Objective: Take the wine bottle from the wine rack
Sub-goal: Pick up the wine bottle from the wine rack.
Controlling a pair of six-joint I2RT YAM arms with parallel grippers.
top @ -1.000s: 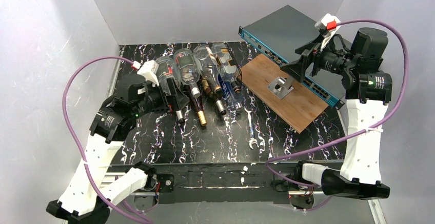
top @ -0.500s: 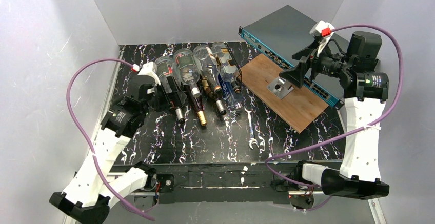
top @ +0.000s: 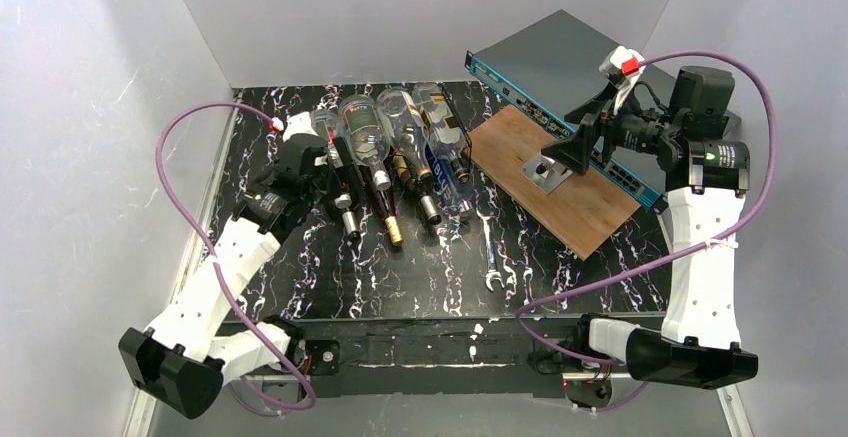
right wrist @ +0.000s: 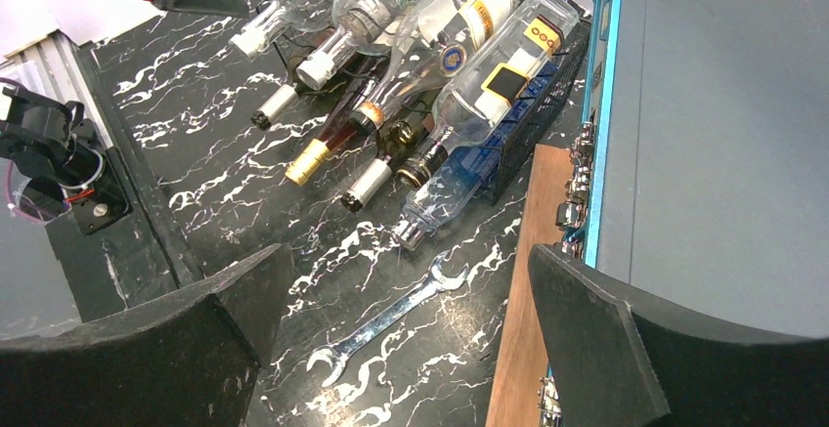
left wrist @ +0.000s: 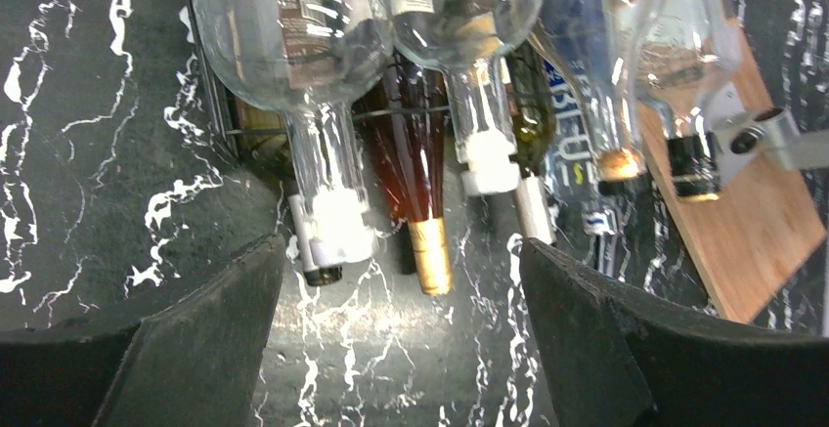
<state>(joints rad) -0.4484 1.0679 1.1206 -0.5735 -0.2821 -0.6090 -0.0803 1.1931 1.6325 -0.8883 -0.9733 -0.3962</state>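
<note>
The wine rack (left wrist: 231, 126) is a low black wire frame at the back of the table, also seen in the right wrist view (right wrist: 523, 149). Several bottles lie stacked on it, necks toward me. My left gripper (top: 336, 169) hovers at the left end of the stack, open, with nothing between the fingers (left wrist: 401, 249). Just beyond its tips lie a clear bottle's white-capped neck (left wrist: 330, 185) and a dark red bottle's gold-capped neck (left wrist: 424, 214). Off to the right, my right gripper (top: 560, 153) hangs open and empty (right wrist: 411, 256) above the board.
A steel wrench (top: 490, 257) lies on the black marble table right of the bottle necks. A wooden board (top: 575, 207) carries a metal bracket (top: 545, 170). Behind it sits a flat grey box with a teal edge (top: 560, 57). White walls enclose the table.
My left arm has stretched forward and right, bringing its gripper up to the necks at the stack's left end. The right gripper has drifted slightly left.
</note>
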